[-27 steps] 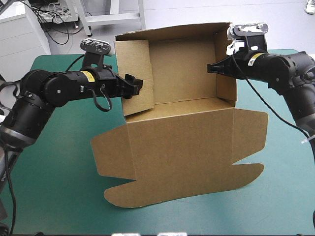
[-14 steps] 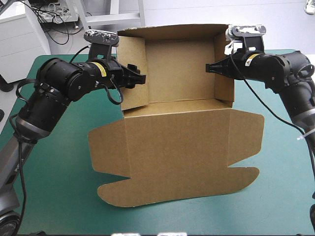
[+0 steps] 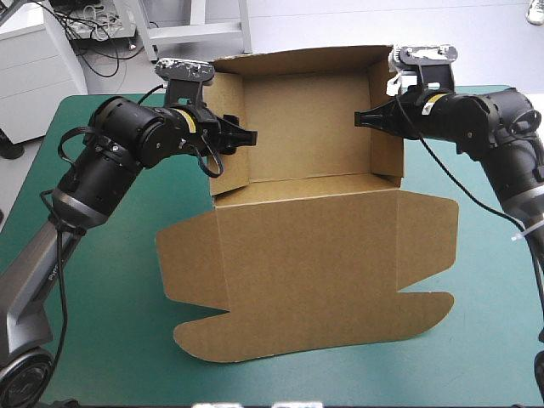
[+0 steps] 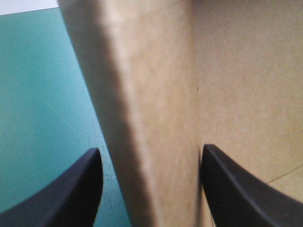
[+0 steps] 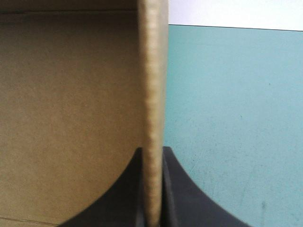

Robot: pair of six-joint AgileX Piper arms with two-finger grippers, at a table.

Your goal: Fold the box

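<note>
Where the teal-green cover (image 3: pixel 102 289) spreads across the table, the brown box (image 3: pixel 306 255) is held up above its middle. The back and side walls stand upright toward the far edge, and the front panels hang down toward the near edge. My right gripper (image 3: pixel 362 118) pinches the right wall (image 3: pixel 387 153), its black fingers pressed against both faces of the board. My left gripper (image 3: pixel 246 134) straddles the left wall (image 3: pixel 229 174), fingers (image 4: pixel 71 189) standing apart on either side. The wall is blurred this close, so I can't quite tell whether either finger touches it.
</note>
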